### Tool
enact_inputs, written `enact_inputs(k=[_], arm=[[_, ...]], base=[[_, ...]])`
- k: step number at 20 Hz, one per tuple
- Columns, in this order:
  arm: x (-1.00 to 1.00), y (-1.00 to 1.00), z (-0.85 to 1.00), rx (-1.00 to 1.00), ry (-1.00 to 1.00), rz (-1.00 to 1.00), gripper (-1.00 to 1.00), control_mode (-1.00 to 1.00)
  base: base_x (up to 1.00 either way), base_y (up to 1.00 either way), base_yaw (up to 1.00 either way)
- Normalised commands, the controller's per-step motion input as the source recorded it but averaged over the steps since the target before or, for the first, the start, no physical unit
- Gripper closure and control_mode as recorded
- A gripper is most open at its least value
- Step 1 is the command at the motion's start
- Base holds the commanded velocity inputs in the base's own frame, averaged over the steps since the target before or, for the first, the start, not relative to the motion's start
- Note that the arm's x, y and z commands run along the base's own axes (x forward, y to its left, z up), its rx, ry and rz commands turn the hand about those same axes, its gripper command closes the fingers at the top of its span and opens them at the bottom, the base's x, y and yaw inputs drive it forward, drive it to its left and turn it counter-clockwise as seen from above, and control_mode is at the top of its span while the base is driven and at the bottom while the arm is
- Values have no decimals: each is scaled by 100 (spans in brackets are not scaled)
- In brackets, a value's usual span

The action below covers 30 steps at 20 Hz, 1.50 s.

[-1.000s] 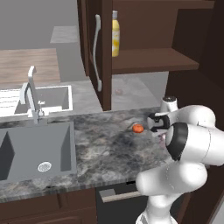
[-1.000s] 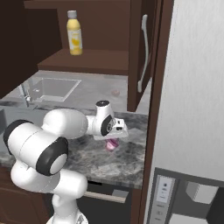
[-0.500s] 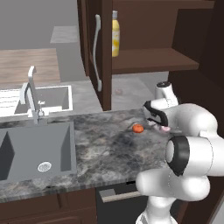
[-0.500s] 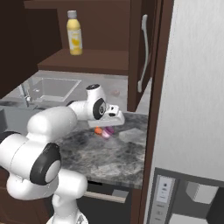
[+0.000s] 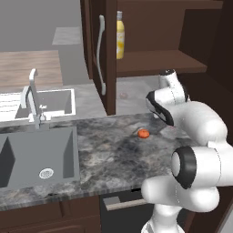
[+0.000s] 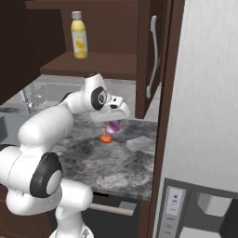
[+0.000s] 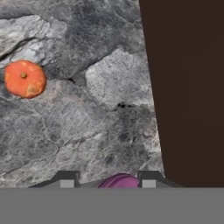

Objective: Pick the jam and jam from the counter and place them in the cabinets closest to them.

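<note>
- The tool (image 6: pixel 113 124) hangs above the grey marbled tabletop (image 6: pixel 121 162), pointing down at it, with the pinkish-purple jam jar (image 6: pixel 112 127) between its two fingers.
- In the hand view the jar (image 7: pixel 119 180) sits between the two dark finger tips (image 7: pixel 65 179), one on either side; the jaws are closed part-way onto it and it appears held.
- The jar is raised clear of the tabletop: in the right base view it hangs under the white hand with a gap below it.
- It is a squat cylinder; only a rounded pink edge shows in the hand view, and from the right base view its short axis looks roughly upright, though the hand hides its top.
- A flattish orange-red fruit (image 7: pixel 25 78) lies on the tabletop (image 7: pixel 109 113) near the jar, its small stem mark facing up; in the right base view it (image 6: pixel 106 138) lies just below and to the left of the jar, not touching it.
- In the left base view the fruit (image 5: pixel 143 133) lies left of the arm's white wrist, on the tabletop (image 5: pixel 109 150).
- The dark brown cabinet (image 6: pixel 93 65) above the tabletop stands open, its door (image 6: pixel 149 56) with the long curved silver handle (image 6: pixel 151 56) swung out to the right of the tool.
- A yellow bottle (image 6: pixel 78 35) stands upright on the cabinet shelf, well above the jar.
- A dark brown panel (image 7: pixel 188 87) fills the right side of the hand view, beside the tabletop.
- A sink (image 5: pixel 41 157) with a tap (image 5: pixel 32 98) is set into the tabletop well to the left of the arm.
</note>
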Motion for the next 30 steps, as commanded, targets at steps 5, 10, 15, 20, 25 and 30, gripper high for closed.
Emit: enact_inputs(k=[5,10,15,20,25,30], arm=[[0,0,76,-3,-3,-7,100,-100],[-1,0,76,-4,-8,-7,100,-100],[-5,0,71,-5,-12,-7,100,-100],[-6,0,54,-8,-19,-5,100,-100],[-13,0,20,-8,-18,2,100,-100],[-20,-1,18,-6,-18,4,100,-100]], base=[[0,0,0],[0,0,0],[0,0,0],[0,0,0],[0,0,0],[0,0,0]])
